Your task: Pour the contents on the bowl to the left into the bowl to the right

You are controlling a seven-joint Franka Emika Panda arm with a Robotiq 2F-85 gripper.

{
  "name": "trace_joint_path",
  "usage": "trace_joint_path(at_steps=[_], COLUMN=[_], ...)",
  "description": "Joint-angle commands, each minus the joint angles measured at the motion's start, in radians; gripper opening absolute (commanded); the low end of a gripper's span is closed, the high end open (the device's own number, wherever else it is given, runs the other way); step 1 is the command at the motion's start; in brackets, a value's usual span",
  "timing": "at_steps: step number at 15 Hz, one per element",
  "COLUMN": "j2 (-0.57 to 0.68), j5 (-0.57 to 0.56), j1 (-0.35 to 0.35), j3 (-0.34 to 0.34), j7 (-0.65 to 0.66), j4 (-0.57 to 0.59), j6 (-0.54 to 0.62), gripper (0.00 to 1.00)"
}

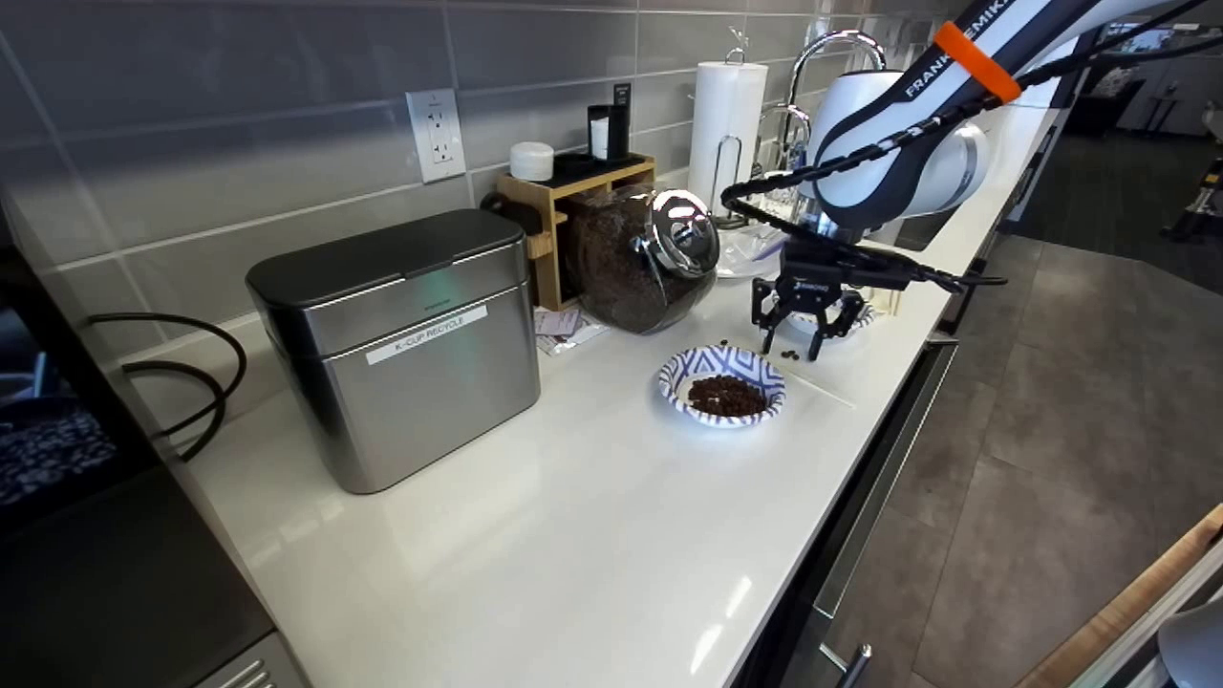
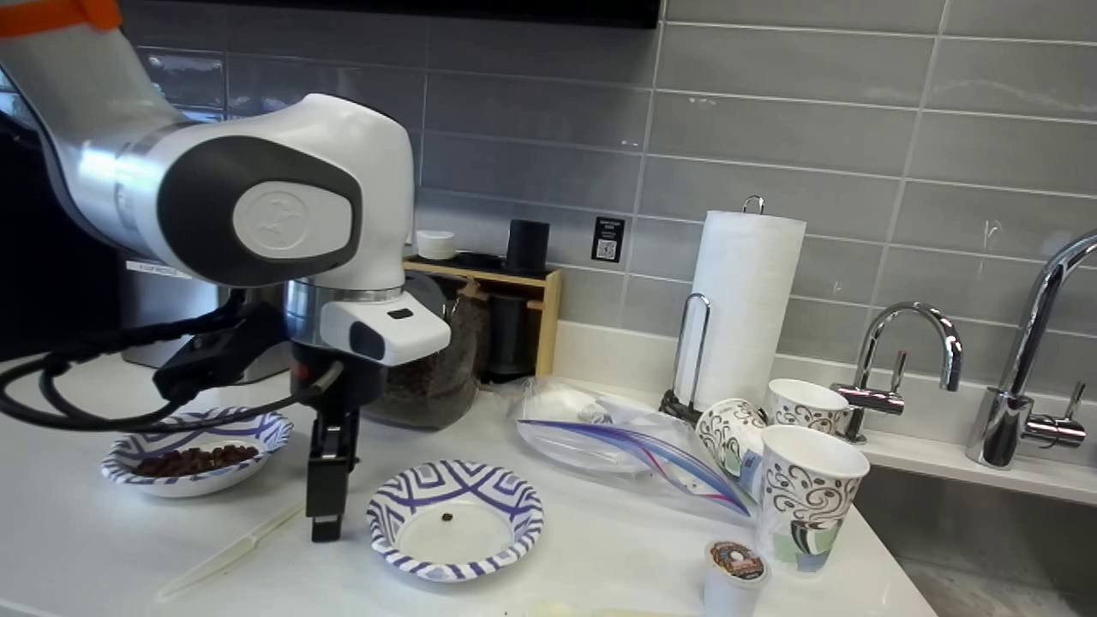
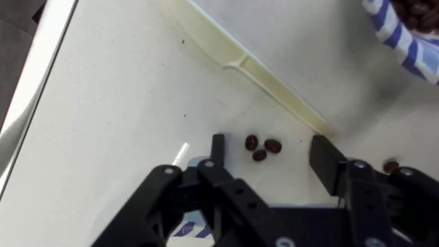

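Pouring looks hardly done: nearer in an exterior view, the right bowl has just one brown bean in it. Next, between the two bowls, the fingers are spread apart and holding nothing, with three loose beans between them on the counter. Farther back, the left bowl has a big pile of beans that I think must go across.

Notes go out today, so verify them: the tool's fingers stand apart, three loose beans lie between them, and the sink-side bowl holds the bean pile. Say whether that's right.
Not quite: both exterior views show the bean pile in the bin-side bowl, not the sink-side bowl. The tool does have its fingers apart, with three loose beans between them.
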Motion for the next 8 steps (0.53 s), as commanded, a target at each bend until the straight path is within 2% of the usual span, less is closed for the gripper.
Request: trace_joint_path(at_steps=[1, 2, 4, 5, 6, 8], j2=[0.017, 0.017, 0.016, 0.016, 0.016, 0.016], j5=[-0.018, -0.018, -0.019, -0.02, -0.021, -0.022], j1=[0.021, 0.022, 0.022, 0.022, 0.022, 0.022], j3=[-0.017, -0.018, -0.018, -0.019, -0.021, -0.022], j7=[0.035, 0.036, 0.039, 0.041, 0.043, 0.047], j4=[0.028, 0.03, 0.032, 0.033, 0.034, 0.033], j6=[-0.042, -0.045, -0.051, -0.054, -0.054, -0.054], gripper=[0.55, 0.47, 0.43, 0.36, 0.39, 0.32])
